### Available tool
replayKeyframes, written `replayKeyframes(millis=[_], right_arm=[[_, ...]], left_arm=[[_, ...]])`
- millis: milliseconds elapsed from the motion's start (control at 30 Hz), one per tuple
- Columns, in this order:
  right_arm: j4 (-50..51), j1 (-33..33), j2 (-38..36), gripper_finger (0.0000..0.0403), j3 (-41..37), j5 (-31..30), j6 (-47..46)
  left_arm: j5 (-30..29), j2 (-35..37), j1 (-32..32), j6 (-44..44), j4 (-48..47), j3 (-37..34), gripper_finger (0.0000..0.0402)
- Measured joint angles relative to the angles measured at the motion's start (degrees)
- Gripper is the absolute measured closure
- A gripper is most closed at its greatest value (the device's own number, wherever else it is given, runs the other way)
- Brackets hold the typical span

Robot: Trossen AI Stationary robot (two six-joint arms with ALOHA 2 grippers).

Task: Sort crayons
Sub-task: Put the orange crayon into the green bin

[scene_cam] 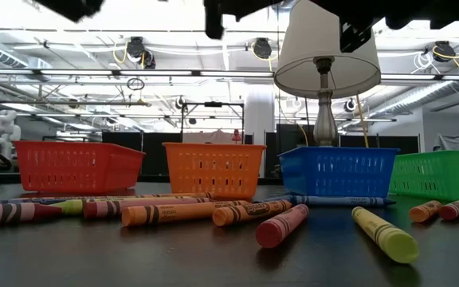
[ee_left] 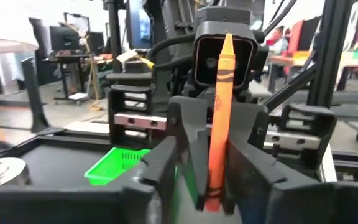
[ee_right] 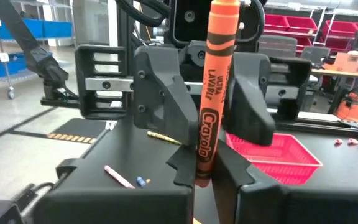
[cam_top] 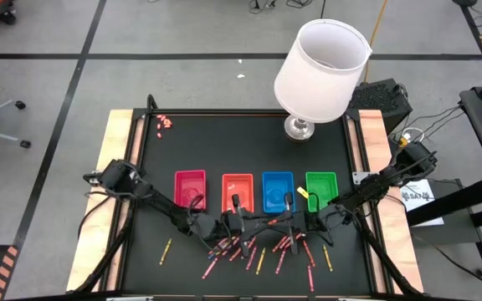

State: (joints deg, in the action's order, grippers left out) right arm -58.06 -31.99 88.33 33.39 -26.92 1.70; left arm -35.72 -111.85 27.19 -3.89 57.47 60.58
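High view showed both arms meeting over the front of the black worktop (cam_top: 249,146), above the scattered crayons (cam_top: 258,251) and just in front of four trays: red (cam_top: 190,189), orange (cam_top: 238,191), blue (cam_top: 278,190) and green (cam_top: 321,187). A white-shaded lamp (cam_top: 320,71) stood behind them, and tiny pink bits (cam_top: 165,123) lay in the far left corner. Only the wrist views revealed the grip: one orange crayon (ee_left: 219,118) stood upright, the left hand (ee_left: 213,186) clamped on its lower end, the right hand (ee_right: 202,171) clamped on the same crayon. Low view showed four baskets (scene_cam: 337,171) and loose crayons lying flat.
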Motion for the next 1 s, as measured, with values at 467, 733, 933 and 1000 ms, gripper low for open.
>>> replayKeyframes(millis=[467, 733, 933, 1000], right_arm=[[1.0, -0.4, 0.0, 0.0391, 0.0, 0.0, -1.5], [2.4, -0.4, 0.0, 0.0386, 0.0, 0.1, -7.6], [2.9, 0.2, 0.0, 0.0383, 0.0, 0.2, -14.4], [3.5, 0.2, 0.0, 0.0383, 0.0, 1.3, -16.7]], left_arm=[[-11.2, 10.4, 12.9, 0.5, -24.7, 0.0, 0.0206], [-11.2, 10.4, 14.7, 4.6, -29.5, 0.0, 0.0206], [-11.2, 10.4, 14.0, 5.1, -30.0, 0.0, 0.0206], [-11.2, 10.4, 13.9, 5.1, -29.9, 0.0, 0.0206]])
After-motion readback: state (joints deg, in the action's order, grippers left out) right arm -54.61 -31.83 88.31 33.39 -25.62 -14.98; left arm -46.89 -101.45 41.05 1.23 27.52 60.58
